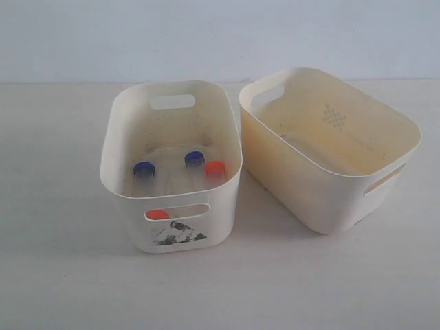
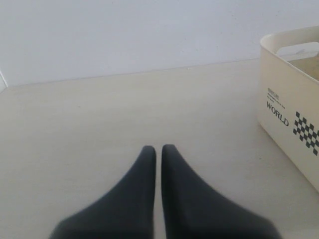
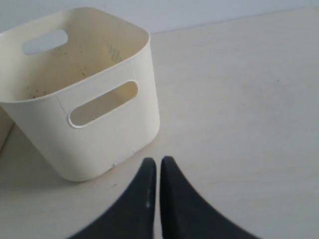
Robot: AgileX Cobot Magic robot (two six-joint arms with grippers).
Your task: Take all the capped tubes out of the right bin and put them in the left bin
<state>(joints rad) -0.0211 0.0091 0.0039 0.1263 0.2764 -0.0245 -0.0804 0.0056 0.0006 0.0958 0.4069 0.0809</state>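
left claw: tips together, nothing held, over bare desk, its base cut off by the frame | right claw: tips together, nothing held, near right bin | four capped tubes inside left bin; clear bodies hard to make out; one orange-red cap seen only through the front handle slot

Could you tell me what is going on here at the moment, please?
Nothing is being handled right now. All four capped tubes, two blue-capped and two orange-capped, sit in the left bin, the one with the sticker. The right bin shows no tubes inside. The left gripper and the right gripper are both shut on nothing, over the table near the bins, so the move looks done.
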